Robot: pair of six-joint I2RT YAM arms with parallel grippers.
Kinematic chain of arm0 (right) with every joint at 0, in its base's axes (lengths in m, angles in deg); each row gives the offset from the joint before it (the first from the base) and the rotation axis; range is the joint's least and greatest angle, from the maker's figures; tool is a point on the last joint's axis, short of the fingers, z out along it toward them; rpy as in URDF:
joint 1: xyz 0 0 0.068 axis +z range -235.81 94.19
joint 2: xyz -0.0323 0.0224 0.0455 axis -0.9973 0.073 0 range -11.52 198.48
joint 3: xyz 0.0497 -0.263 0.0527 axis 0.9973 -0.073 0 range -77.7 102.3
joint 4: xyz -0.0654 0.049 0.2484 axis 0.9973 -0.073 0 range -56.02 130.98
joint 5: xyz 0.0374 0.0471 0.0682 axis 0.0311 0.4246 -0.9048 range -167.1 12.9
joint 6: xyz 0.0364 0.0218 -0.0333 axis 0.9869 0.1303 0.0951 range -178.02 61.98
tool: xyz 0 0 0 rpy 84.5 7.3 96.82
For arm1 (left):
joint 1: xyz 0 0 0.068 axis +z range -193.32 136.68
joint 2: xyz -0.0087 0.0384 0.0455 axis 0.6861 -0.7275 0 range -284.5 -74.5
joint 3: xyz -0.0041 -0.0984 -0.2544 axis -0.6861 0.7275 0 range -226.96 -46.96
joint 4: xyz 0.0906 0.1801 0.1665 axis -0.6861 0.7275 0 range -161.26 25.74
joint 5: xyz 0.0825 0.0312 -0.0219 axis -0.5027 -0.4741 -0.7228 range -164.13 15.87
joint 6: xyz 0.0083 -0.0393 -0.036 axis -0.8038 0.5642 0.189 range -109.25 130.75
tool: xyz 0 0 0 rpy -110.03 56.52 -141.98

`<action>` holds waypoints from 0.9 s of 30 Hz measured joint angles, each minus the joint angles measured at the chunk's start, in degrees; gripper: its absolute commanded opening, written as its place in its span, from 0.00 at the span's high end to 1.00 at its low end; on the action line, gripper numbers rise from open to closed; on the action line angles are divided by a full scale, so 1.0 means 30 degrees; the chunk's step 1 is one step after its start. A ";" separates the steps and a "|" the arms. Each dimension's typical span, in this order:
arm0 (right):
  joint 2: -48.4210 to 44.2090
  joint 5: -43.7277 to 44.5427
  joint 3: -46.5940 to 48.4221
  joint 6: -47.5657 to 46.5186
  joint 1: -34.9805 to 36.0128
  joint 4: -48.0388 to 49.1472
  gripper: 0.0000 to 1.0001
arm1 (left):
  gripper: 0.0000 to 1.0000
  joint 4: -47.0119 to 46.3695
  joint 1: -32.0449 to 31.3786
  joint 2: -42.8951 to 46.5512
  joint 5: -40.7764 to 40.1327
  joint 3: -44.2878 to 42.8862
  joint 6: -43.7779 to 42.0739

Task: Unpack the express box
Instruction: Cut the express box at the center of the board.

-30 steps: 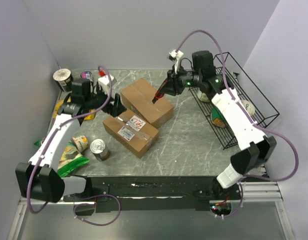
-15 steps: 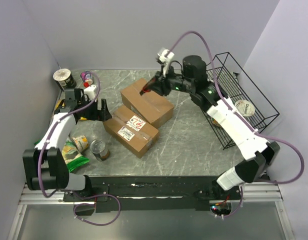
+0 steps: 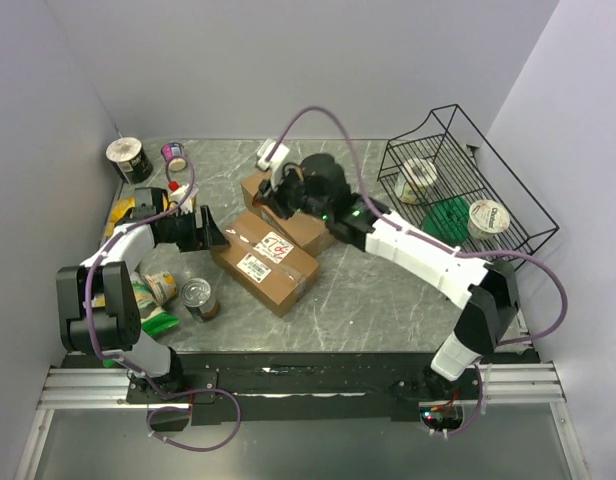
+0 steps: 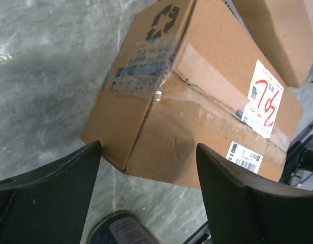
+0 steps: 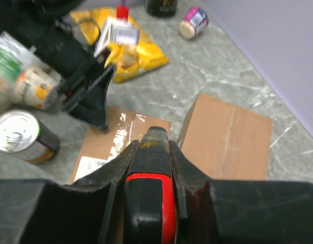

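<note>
The express box (image 3: 263, 256), brown cardboard with a white label and clear tape, lies at table centre-left. It fills the left wrist view (image 4: 197, 96). My left gripper (image 3: 204, 232) stands open at the box's left end. Its fingers (image 4: 50, 188) sit either side of the box's near corner without touching it. My right gripper (image 3: 272, 196) is shut on a black and red cutter (image 5: 149, 193). The cutter's tip hovers above the gap between the express box (image 5: 111, 140) and a second plain box (image 5: 232, 137). The left gripper (image 5: 90, 99) shows in the right wrist view.
The plain box (image 3: 293, 208) lies just behind the express box. A tin can (image 3: 200, 298) and snack bags (image 3: 148, 310) sit at front left. A cup (image 3: 126, 158) and a small pot (image 3: 173, 155) stand at back left. A wire basket (image 3: 458, 190) holds tubs at right.
The right arm swung left with the cutter, from above the plain box to its left end. The left gripper drew back to the express box's left end and narrowed slightly.
</note>
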 measured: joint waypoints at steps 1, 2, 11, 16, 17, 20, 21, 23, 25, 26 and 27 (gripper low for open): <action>0.0182 0.0430 -0.0255 -0.0095 0.0262 0.0321 1.00 | 0.22 -0.0255 0.0036 -0.0117 0.0277 0.0051 0.0197; 0.0401 0.0678 -0.0277 -0.0138 0.0415 0.0525 1.00 | 0.23 -0.0481 0.0058 -0.0175 0.0444 0.0153 0.0430; 0.2251 0.3439 -0.0444 0.0022 0.1450 0.3548 1.00 | 0.32 -0.1698 0.0102 -0.0175 0.1049 0.1275 0.2208; 0.2550 0.4306 -0.0641 0.0160 0.1785 0.4823 1.00 | 0.38 -0.1821 0.0109 -0.0175 0.1035 0.1326 0.2951; 0.2565 0.4299 -0.0765 0.0284 0.1851 0.5027 1.00 | 0.38 -0.1814 0.0109 -0.0175 0.1027 0.1326 0.3067; 0.2565 0.4131 -0.1486 0.0780 0.2004 0.5778 1.00 | 0.38 -0.1792 0.0117 -0.0175 0.0962 0.1326 0.3286; 0.2565 0.4065 -0.1727 0.0911 0.2062 0.5858 1.00 | 0.38 -0.1792 0.0117 -0.0175 0.0940 0.1326 0.3381; 0.2565 0.4051 -0.2135 0.1122 0.2193 0.6003 1.00 | 0.39 -0.1792 0.0117 -0.0168 0.0889 0.1326 0.3490; 0.2565 0.3993 -0.2492 0.1195 0.2302 0.6207 1.00 | 0.40 -0.1814 0.0117 -0.0160 0.0874 0.1362 0.3570; 0.2565 0.3985 -0.2667 0.1202 0.2353 0.6368 1.00 | 0.40 -0.1821 0.0117 -0.0160 0.0874 0.1384 0.3585; 0.2572 0.3963 -0.2849 0.1209 0.2404 0.6550 1.00 | 0.40 -0.1836 0.0124 -0.0153 0.0874 0.1399 0.3592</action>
